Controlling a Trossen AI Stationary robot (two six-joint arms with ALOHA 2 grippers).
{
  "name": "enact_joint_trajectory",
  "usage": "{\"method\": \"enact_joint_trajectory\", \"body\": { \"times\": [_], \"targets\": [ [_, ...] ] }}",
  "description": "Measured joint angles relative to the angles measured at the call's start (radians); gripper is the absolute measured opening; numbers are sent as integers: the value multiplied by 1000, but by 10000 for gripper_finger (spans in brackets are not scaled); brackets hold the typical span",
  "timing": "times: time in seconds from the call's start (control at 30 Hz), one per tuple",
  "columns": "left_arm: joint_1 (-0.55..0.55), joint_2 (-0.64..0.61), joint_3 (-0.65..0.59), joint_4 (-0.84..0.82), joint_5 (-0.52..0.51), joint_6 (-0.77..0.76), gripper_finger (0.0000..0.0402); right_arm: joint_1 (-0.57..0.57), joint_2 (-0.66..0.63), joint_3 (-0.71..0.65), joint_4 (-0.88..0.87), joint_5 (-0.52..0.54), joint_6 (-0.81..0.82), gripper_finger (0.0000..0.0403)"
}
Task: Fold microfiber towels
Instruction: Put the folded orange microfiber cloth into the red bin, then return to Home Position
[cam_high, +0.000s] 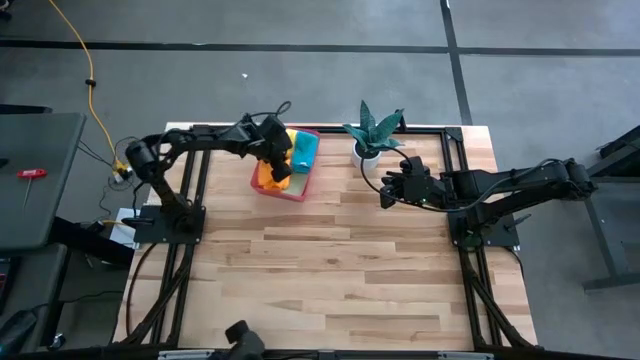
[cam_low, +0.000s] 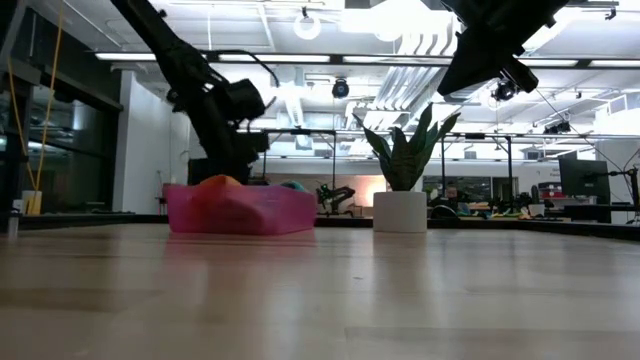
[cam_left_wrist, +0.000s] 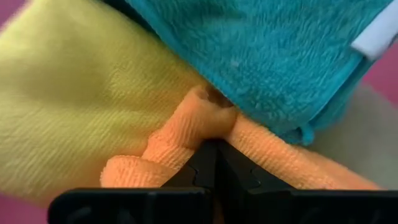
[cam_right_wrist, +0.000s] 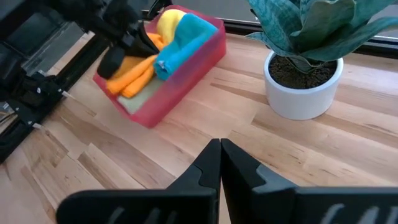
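A pink tray (cam_right_wrist: 186, 81) at the table's far middle holds the towels, bunched together: an orange one (cam_right_wrist: 134, 74), a teal one (cam_right_wrist: 183, 37), a yellow one (cam_right_wrist: 165, 22) and a light green one (cam_right_wrist: 140, 101) underneath. My left gripper (cam_high: 280, 170) reaches down into the tray and is shut on the orange towel (cam_left_wrist: 186, 134), with the teal towel (cam_left_wrist: 267, 56) and the yellow towel (cam_left_wrist: 81, 93) right beside it. My right gripper (cam_high: 385, 192) hangs shut and empty above the table, right of the tray. My left gripper pinches a bunched fold of the orange towel (cam_left_wrist: 208, 121) between its two fingertips, several layers gathered together. The fingers come from above, slanting down into the tray. The towel lies in the tray among the other towels, slack.
A potted plant in a white pot (cam_high: 368, 150) stands just right of the tray, between it and my right gripper (cam_right_wrist: 220, 144). The wooden table top (cam_high: 330, 270) lies bare toward the near edge. Black frame rails run along both table sides.
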Motion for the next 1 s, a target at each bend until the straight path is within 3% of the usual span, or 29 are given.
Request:
{"method": "enact_joint_trajectory", "body": {
  "times": [0.2,0.4,0.77,1.0],
  "targets": [
    [-49,68,4,28,-4,-4,0,0,0,0,0,-11,0,0],
    [-35,-6,1,-8,-7,-55,0,0,0,0,0,-14,0,0],
    [56,-373,3,-58,-15,-131,0,0,0,0,0,-14,-4,0],
    [3,-635,-38,-2,116,-284,0,0,0,0,0,-14,-1,0]
  ]
}}
